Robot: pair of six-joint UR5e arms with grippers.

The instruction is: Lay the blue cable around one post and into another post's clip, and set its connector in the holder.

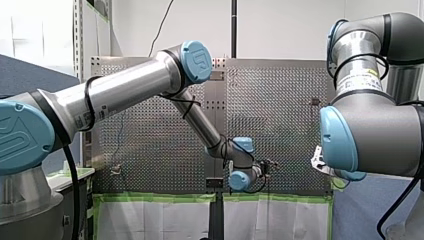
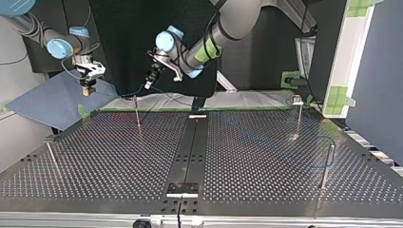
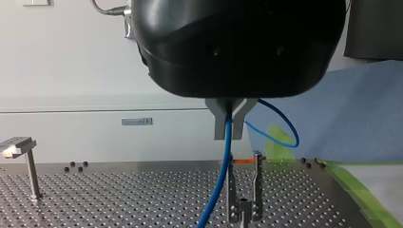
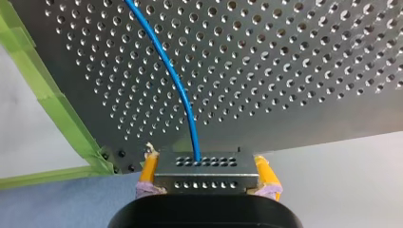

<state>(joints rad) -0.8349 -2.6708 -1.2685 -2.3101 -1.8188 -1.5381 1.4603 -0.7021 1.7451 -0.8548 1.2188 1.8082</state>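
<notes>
Robot's right tool [image 4: 206,173]: yellow pads clamped on both sides of perforated metal connector [image 4: 206,183], held beyond edge of worktop [image 4: 294,71]. Blue cable [image 4: 176,80] leaves connector, runs over worktop. Robot's left tool [image 3: 228,135]: metal fingers pinched on same cable, above forked clip post [image 3: 244,202]. Cable drops beside post's prongs; contact cannot be told.

1. My left arm [image 1: 130,85]: silver tubes, light-blue round joint caps, black joint rings, and a black cable [image 1: 89,100] looped round it.
2. My left gripper [image 3: 228,133]: two grey metal fingers [image 3: 219,124] below a rounded, glossy black housing [image 3: 237,47].
3. My right arm [image 1: 370,125]: silver-grey, with blue caps and a white label [image 1: 357,80].
4. My right gripper [image 4: 206,170]: yellow pads [image 4: 149,167], with black housing behind them.
</notes>
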